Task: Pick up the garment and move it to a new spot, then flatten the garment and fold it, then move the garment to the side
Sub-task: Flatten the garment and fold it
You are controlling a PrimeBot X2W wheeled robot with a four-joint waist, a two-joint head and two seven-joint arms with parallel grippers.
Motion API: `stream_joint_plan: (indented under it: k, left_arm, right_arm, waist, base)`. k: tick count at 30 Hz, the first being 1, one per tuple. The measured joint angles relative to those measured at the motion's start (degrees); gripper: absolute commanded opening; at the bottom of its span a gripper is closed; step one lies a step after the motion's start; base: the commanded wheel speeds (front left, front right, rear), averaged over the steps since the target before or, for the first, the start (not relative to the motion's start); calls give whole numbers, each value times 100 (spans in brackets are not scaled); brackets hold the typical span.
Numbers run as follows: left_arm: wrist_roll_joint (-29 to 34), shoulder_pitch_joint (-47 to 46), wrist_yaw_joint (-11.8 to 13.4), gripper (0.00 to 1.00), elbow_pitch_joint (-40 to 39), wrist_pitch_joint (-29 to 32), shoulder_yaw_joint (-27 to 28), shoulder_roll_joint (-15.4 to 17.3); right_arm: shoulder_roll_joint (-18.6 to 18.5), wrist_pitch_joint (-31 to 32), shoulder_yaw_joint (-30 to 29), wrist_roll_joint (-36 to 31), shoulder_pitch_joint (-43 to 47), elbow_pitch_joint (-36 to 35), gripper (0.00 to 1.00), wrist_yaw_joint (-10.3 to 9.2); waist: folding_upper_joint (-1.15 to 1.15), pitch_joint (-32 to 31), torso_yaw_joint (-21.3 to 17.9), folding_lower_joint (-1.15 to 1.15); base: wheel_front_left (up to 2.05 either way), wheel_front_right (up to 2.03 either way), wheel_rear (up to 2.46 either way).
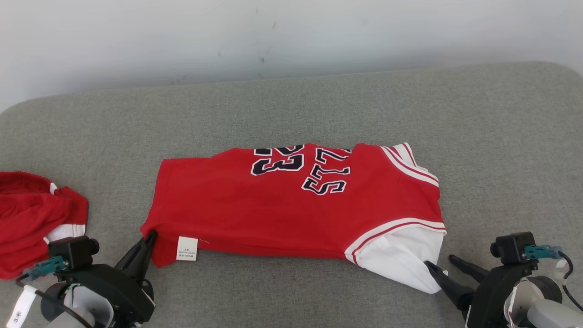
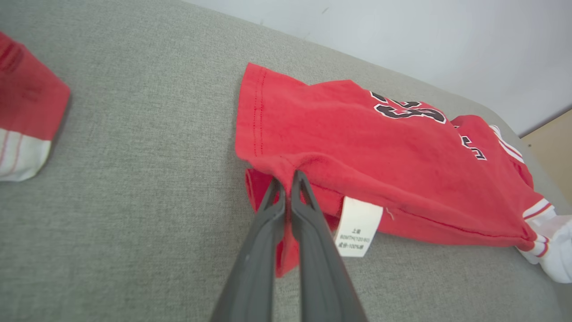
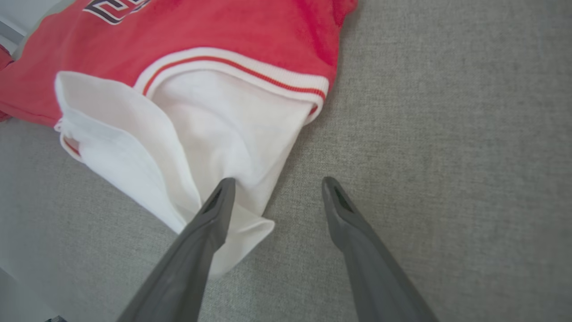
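While the garment (image 1: 291, 205) lies folded lengthwise on the grey cushion (image 1: 501, 136), the head view has the left gripper (image 1: 148, 239) clamped on the hem corner right at its tips. The right gripper (image 1: 439, 261) is spread wide, with the white sleeve (image 1: 401, 255) against one finger.

Left wrist view: tips pinch red cloth, with the care label (image 2: 357, 226) just right of them.

Right wrist view: jaws apart, gripping nothing — one finger touches the sleeve's edge.

Looks like mid-fold. The next move probably calls for keeping hold on the left and closing the right gripper on the sleeve.
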Motion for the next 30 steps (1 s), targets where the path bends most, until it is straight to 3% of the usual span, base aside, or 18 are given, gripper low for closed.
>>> stream_joint_plan:
  k: [9, 21, 22, 23, 24, 30]
  left_arm:
    - [0, 1, -47, 0, 81, -24, 0, -3]
    - [0, 8, -51, 0, 148, -8, -102, -153]
    - [0, 10, -51, 0, 149, -8, -103, -151]
    - [0, 10, -51, 0, 151, -7, -104, -149]
    - [0, 9, -52, 0, 149, 9, -111, -157]
    - [0, 13, -51, 0, 165, 10, -125, -167]
  right_arm:
    - [-89, 541, -9, 559, 68, -68, 100, 174]
    - [-236, 1443, 181, 1077, 200, -272, 100, 231]
    - [-236, 1503, 192, 1082, 199, -287, 39, 231]
    - [-237, 1551, 199, 1095, 199, -296, 8, 232]
    - [-244, 1605, 212, 1125, 202, -301, 0, 232]
    - [-279, 1860, 356, 1005, 176, -301, 0, 189]
  waist:
    - [0, -38, 8, 0]
    - [0, -203, 39, 0]
    - [0, -211, 48, 0]
    - [0, -216, 56, 0]
    - [0, -220, 68, 0]
    - [0, -255, 126, 0]
  base:
    - [0, 0, 0]
    - [0, 0, 0]
    - [0, 0, 0]
    - [0, 0, 0]
    - [0, 0, 0]
    - [0, 0, 0]
